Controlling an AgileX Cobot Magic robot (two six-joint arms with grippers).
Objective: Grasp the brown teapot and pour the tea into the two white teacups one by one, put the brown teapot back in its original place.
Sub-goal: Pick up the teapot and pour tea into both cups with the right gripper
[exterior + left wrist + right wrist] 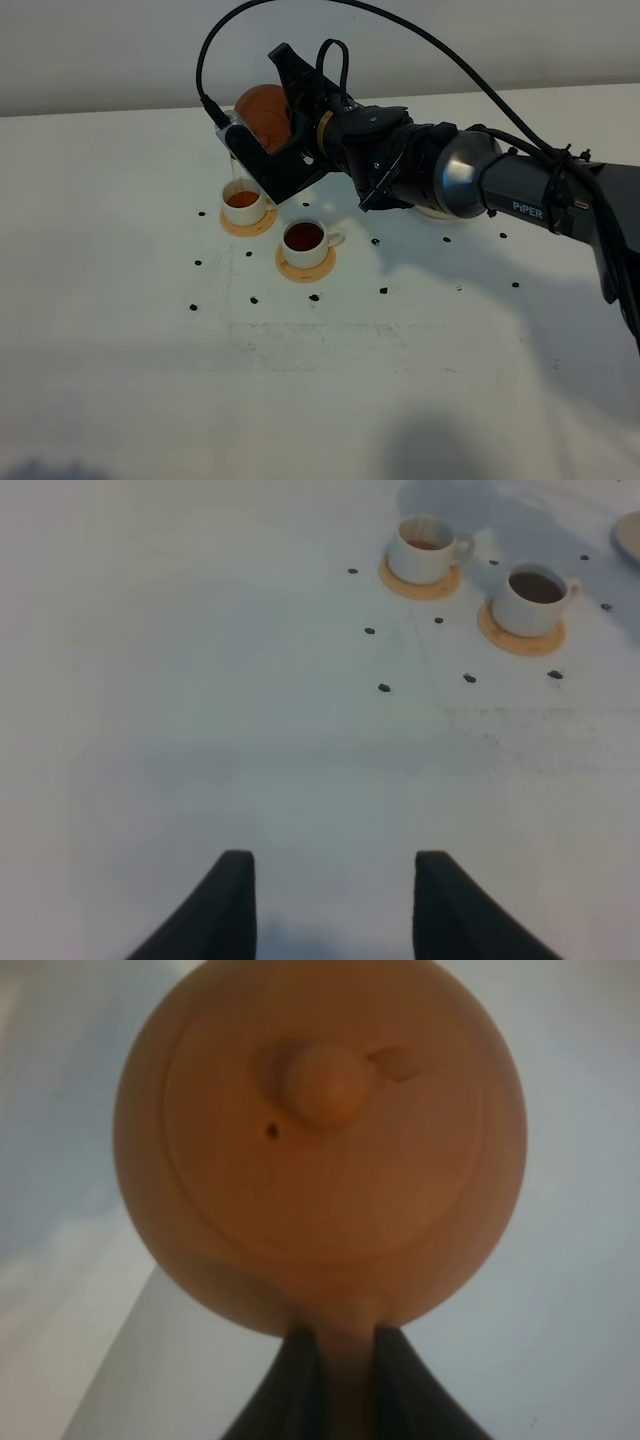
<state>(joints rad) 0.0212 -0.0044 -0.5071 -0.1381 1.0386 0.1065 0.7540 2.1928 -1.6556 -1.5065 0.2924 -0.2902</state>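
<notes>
You have open white tabletop [330,390] on the camera side of the nearer white ceramic cup [304,240] on its tan coaster [300,272]. Behind that cup, the black right arm [470,180] and tilted reddish-brown clay teapot [262,113] block passage above the second white cup [245,213] beside it.

Wide matte white table [120,380] fills view. Pale grey-white wall [100,50] rises behind far edge. Small black dot markers [197,263] scattered over middle of table, well apart from one another. Faint rectangular scuff outline [300,335] near centre. Light soft, even. Blurred grey shadow [440,445] pools at near edge, softer shading on right side.
</notes>
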